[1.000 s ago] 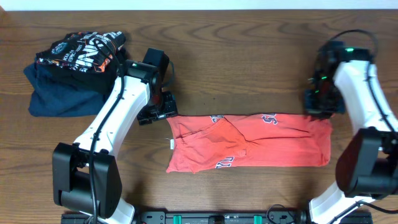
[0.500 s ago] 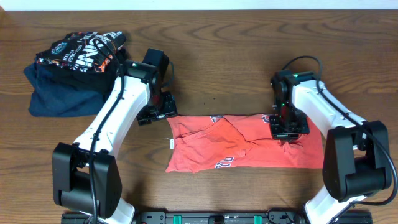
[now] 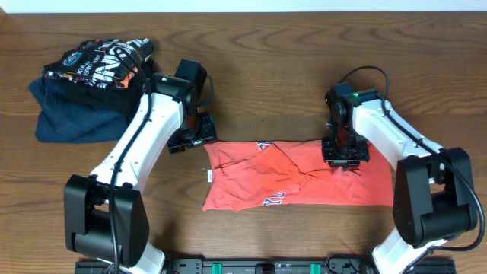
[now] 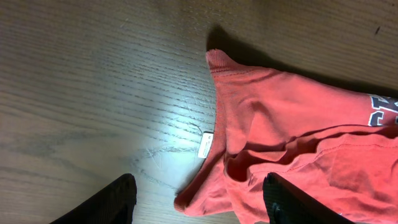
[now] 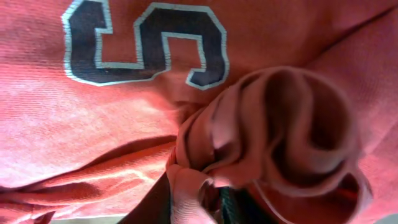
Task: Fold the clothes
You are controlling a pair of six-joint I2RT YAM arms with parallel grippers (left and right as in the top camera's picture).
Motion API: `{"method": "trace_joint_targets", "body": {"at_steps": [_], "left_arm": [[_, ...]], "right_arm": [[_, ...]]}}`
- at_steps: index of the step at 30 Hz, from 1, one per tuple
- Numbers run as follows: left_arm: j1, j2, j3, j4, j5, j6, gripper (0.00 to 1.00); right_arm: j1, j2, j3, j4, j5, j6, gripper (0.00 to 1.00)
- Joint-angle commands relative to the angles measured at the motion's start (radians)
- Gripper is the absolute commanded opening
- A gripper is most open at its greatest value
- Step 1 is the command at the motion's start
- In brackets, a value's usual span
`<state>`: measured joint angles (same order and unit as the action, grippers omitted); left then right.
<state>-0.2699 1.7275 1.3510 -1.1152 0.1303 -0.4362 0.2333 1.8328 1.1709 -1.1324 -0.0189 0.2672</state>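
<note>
Right pincer: set down midway between the long edges of the coral-red short-sleeved cotton T-shirt, towards its right end, close beside the dark white-edged block letters. In the wrist view a bunched tuck of cloth rises between its jaws. The cloth hides the tips, so I cannot tell whether it pinches that tuck or has let go.

Left pincer: spread wide and empty, hovering just off the garment's left end, near the small white tag.

Location: the T-shirt lies as a long band on the brown wooden table, between the two arms. Its right part is gathered under the right pincer; its left end is loose and rumpled.

Risks, in my judgement:
1. If the tuck is caught when the right arm lifts, the cloth will drag with it and skew the band.
2. If the lump is left as it sits, a later fold would crease over it and lie uneven.
3. Nothing holds the left end, so any pull from the right could slide the whole garment across the smooth wood.
</note>
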Motion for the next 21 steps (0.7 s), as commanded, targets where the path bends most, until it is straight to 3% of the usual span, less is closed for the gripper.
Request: {"method": "trace_joint_targets", "body": {"at_steps": [1,9,18,21], "left_arm": [[0.005,-0.011,0.019,-0.006,-0.012,0.017,0.67],[0.005,-0.011,0.017,-0.006,-0.012,0.037,0.67],[0.005,-0.011,0.006,-0.005,-0.012,0.04,0.67],[0.005,-0.011,0.006,-0.005,-0.012,0.04,0.67]], "right_arm": [[0.011,-0.008,-0.003,-0.012,-0.016,0.004,0.32],[0.021,-0.053,-0.003,-0.033,0.004,0.041,0.34],[0.02,-0.28,-0.002,-0.013,0.164,0.081,0.34],[0.01,-0.348,-0.002,-0.025,0.223,0.08,0.41]]}}
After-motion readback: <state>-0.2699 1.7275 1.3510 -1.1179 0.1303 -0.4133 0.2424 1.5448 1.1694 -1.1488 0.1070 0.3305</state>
